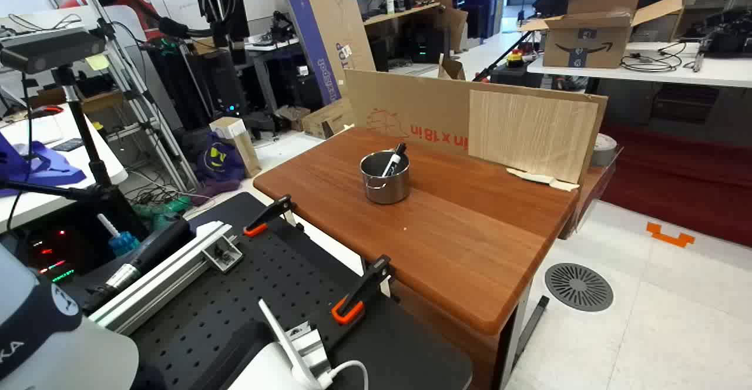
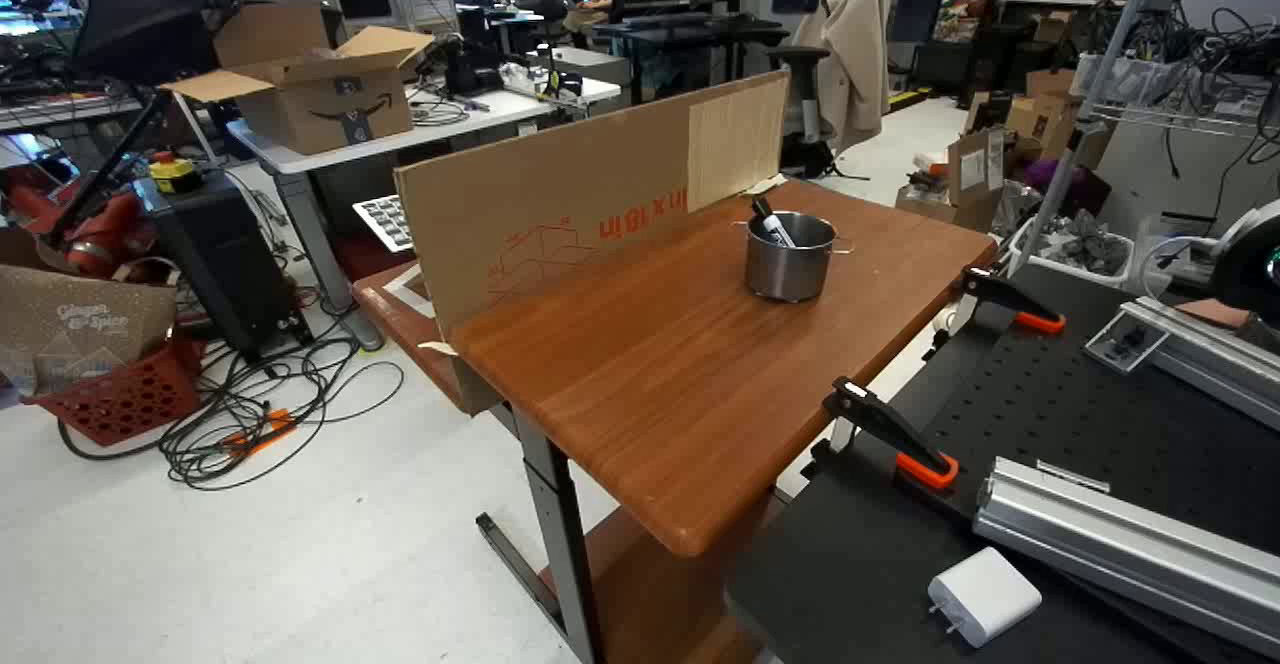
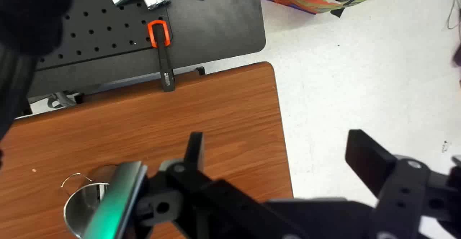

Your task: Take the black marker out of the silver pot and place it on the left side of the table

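The silver pot (image 1: 385,191) (image 2: 787,272) stands upright on the reddish-brown wooden table (image 1: 452,225) (image 2: 640,384) in both exterior views. The black marker (image 1: 395,162) (image 2: 774,225) leans inside the pot with its dark cap above the rim and a white label on its body. In the wrist view the pot (image 3: 76,212) is at the lower left, partly covered by gripper parts, and the marker is mostly hidden. My gripper (image 3: 276,134) is open and empty, above the table's edge (image 3: 237,106) and the floor, to the side of the pot. The gripper is in view near the top left of the first exterior view.
A cardboard panel (image 1: 411,105) (image 2: 590,184) stands along the table's far edge. Two black-and-orange clamps (image 1: 364,290) (image 1: 269,217) grip the near edge beside the black perforated bench (image 1: 276,272). A metal rail (image 2: 1120,534) and a white plug adapter (image 2: 985,596) lie on the bench.
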Action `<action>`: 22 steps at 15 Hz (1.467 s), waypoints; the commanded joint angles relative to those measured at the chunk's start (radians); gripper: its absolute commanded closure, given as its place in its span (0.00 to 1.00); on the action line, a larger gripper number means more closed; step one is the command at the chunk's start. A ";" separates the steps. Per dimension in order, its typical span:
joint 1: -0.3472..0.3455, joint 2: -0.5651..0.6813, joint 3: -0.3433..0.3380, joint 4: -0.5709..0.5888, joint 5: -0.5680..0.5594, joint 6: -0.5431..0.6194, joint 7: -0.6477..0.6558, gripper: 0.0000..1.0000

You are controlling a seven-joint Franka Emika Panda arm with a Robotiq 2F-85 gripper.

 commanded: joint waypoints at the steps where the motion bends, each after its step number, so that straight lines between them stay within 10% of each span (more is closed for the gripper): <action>1: -0.005 0.000 0.004 0.002 0.001 -0.002 -0.001 0.00; 22: -0.159 0.322 -0.084 0.017 -0.192 0.513 -0.056 0.00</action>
